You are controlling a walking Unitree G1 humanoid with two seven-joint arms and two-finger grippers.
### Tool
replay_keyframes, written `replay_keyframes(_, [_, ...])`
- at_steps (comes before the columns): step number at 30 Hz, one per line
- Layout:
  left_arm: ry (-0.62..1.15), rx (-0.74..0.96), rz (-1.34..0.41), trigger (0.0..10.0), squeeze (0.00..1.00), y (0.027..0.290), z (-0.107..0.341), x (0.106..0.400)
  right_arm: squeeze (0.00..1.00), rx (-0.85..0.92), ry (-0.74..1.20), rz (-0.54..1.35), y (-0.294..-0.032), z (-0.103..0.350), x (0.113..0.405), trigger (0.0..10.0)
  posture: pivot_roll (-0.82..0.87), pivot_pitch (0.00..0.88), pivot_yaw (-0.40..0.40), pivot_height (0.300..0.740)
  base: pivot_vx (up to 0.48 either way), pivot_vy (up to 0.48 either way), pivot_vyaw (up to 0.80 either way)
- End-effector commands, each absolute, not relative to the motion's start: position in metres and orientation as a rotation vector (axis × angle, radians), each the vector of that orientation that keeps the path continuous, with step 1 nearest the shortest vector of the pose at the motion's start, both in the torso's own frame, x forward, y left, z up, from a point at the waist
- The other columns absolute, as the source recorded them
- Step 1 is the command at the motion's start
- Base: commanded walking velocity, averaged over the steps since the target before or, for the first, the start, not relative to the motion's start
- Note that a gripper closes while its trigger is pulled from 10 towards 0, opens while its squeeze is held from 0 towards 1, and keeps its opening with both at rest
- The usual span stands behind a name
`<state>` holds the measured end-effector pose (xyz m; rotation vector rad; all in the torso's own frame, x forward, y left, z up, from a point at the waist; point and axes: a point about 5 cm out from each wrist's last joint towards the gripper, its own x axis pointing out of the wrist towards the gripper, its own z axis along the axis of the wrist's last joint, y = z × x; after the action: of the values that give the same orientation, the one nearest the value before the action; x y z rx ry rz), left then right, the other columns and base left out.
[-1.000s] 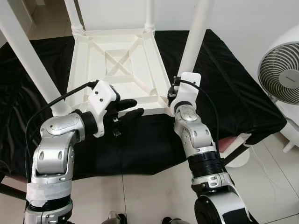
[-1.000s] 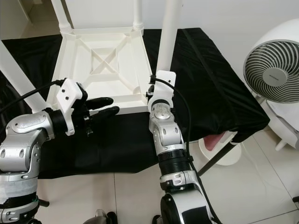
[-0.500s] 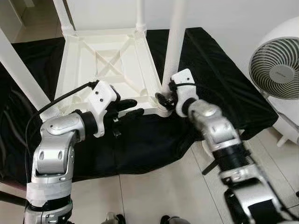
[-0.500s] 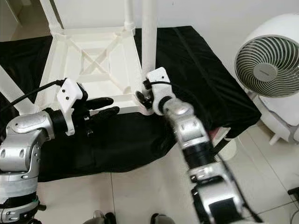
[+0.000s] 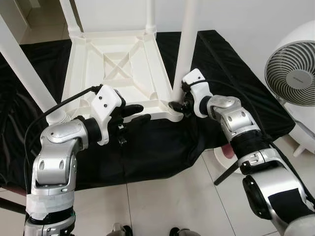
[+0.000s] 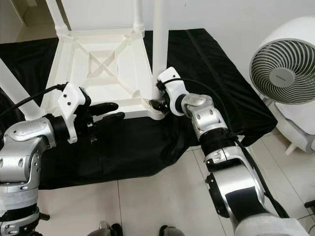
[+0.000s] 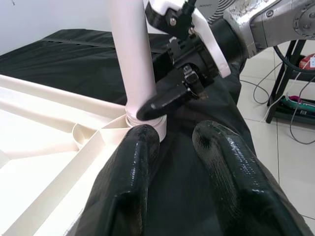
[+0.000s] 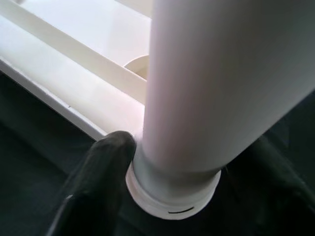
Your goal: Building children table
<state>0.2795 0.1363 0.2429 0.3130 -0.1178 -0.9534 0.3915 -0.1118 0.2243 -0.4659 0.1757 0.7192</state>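
Left eye view | the upturned white table lies on the black cloth | my right gripper closes around the base of the near right leg, seating it in the corner socket | my left gripper, part open, holds nothing | next: probably twist the leg tight.
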Motion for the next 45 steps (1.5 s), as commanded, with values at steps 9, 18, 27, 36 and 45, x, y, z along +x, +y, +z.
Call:
replay_keyframes(9, [-0.128, 0.298, -0.763, 10.0, 0.00, 0.144, 0.244, 0.285, 0.00, -0.414, 0.134, 0.744, -0.106, 0.229, 0.393, 0.0, -0.03, 0.155, 0.015, 0.740, 0.000, 0.000, 0.00])
replay_keyframes(18, [-0.125, 0.295, -0.768, 10.0, 0.00, 0.142, 0.243, 0.284, 0.00, -0.219, 0.104, 0.370, -0.111, 0.228, 0.399, 0.0, -0.04, 0.156, 0.018, 0.740, 0.000, 0.000, 0.00])
replay_keyframes(27, [-0.125, 0.291, -0.789, 10.0, 0.00, 0.137, 0.242, 0.285, 0.00, 0.087, 0.114, -0.130, -0.089, 0.206, 0.380, 0.0, -0.05, 0.155, 0.021, 0.740, 0.000, 0.000, 0.00])
replay_keyframes(36, [-0.124, 0.291, -0.785, 10.0, 0.00, 0.138, 0.241, 0.284, 0.00, 0.078, 0.044, -0.082, -0.056, 0.210, 0.372, 5.3, -0.04, 0.143, 0.006, 0.740, 0.000, 0.000, 0.00])
replay_keyframes(45, [-0.120, 0.291, -0.781, 10.0, 0.00, 0.139, 0.239, 0.284, 0.64, -0.031, 0.001, 0.085, -0.040, 0.216, 0.365, 10.0, -0.05, 0.138, 0.009, 0.740, 0.000, 0.000, 0.00])
